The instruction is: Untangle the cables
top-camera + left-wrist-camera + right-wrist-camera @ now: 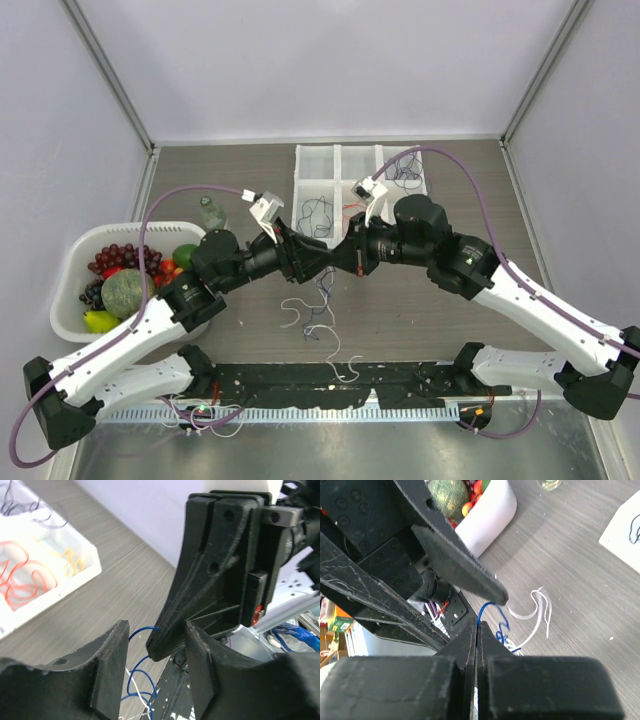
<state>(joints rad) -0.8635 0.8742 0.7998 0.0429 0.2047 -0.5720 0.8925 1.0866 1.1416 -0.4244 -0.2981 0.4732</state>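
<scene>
My right gripper [338, 262] [477, 627] is shut on a thin blue cable [487, 609] at its fingertips. The blue cable [137, 672] hangs down in loops to a small tangle of blue and white cables [318, 318] on the table. My left gripper [318, 262] [156, 630] is open. Its two fingers [107, 670] stand either side of the right gripper's shut tips and the blue strand, not touching it. A loose white cable [536, 611] lies beside the tangle. Red-orange [20, 577], yellow [70, 560] and black [318, 215] cables lie in tray compartments.
A white compartment tray [297, 190] stands at the back centre. A white basket [75, 250] of fruit sits at the left, with a small bottle [212, 212] behind it. A black strip [330, 385] with loose wires runs along the near edge.
</scene>
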